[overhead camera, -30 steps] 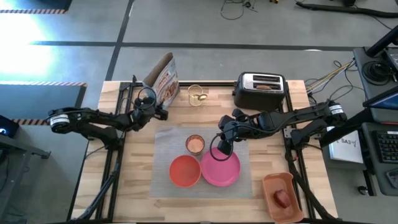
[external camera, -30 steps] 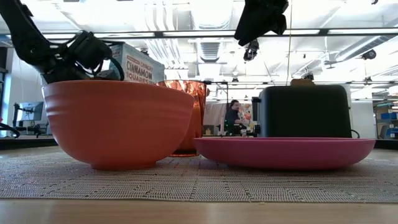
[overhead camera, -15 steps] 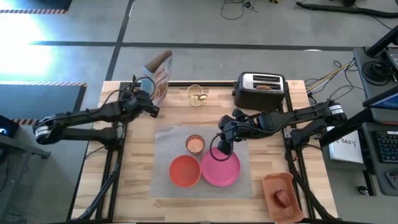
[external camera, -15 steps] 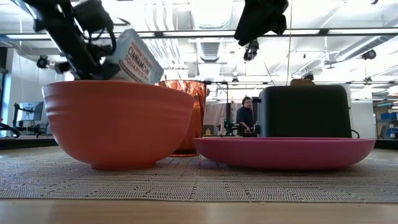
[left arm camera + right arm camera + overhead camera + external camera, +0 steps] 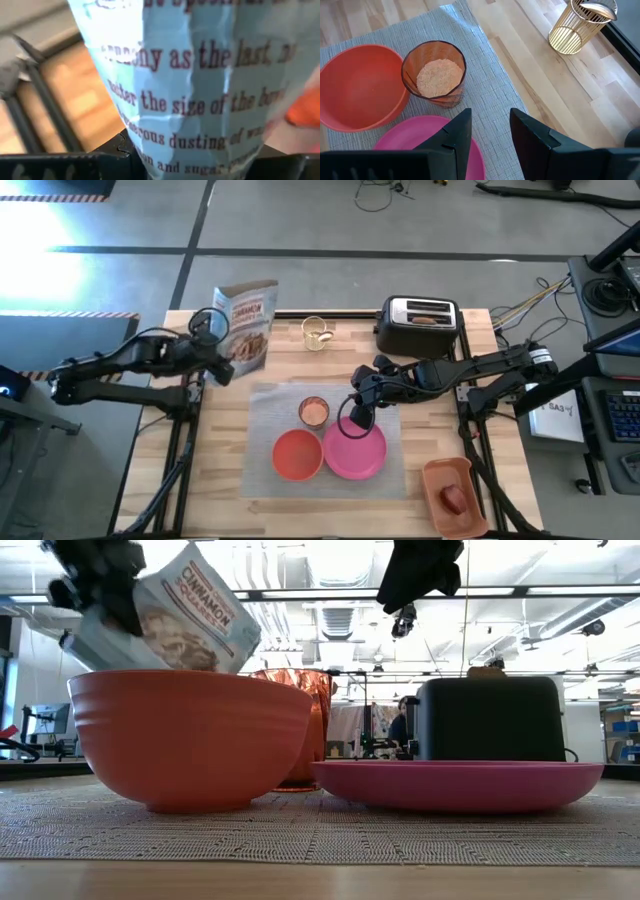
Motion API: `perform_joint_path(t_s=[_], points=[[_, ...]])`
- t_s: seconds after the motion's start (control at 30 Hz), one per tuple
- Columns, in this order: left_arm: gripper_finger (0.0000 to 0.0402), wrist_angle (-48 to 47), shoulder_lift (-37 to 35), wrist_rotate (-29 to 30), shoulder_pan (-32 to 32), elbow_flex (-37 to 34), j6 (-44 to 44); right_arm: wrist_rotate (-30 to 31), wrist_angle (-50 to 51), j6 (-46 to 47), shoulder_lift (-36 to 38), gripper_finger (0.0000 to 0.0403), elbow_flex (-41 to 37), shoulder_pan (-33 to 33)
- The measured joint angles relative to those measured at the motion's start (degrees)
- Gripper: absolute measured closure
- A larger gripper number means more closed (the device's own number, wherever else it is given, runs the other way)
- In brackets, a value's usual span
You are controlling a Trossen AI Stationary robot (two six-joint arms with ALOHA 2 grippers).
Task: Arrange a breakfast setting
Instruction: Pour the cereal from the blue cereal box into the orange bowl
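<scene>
High view: a cereal bag (image 5: 247,325) is held off the table (image 5: 530,480) by the left gripper (image 5: 222,366), whose fingers are closed on the bag's lower edge, near the table's back left corner. The bag is tilted, and the orange bowl (image 5: 297,454) lies well apart from it on the grey mat (image 5: 265,405), beside the pink plate (image 5: 354,450) and the cup (image 5: 314,411). If the bag is tipped before it is carried over the bowl, cereal could be spilled onto the mat or into the cup. A thin-edge grip on a crumpled bag could be lost, by this judgement, if the bag is swung quickly. The right gripper (image 5: 487,131) hangs over the plate's rim with its fingers parted and nothing between them; a collision could be caused if the left arm is brought toward the bowl. The apple (image 5: 454,499) sits in the tray (image 5: 440,473), and toast is seen in the toaster (image 5: 420,323).
</scene>
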State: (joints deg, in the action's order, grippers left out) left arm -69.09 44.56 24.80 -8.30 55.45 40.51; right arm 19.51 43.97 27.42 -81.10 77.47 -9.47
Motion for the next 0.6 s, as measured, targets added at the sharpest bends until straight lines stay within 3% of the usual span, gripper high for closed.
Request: perform_joint_path(t_s=[0.23, 0.6], points=[[0.0259, -3.71, -1.17, -8.96, 8.93, 2.22, 8.78, 0.0, 0.01, 0.0, 0.01, 0.028, 0.0, 0.01], [0.0259, -10.16, -1.04, -10.81, 23.95, 2.16, 26.58, 0.0, 0.02, 0.0, 0.0, 0.028, 0.0, 0.0]])
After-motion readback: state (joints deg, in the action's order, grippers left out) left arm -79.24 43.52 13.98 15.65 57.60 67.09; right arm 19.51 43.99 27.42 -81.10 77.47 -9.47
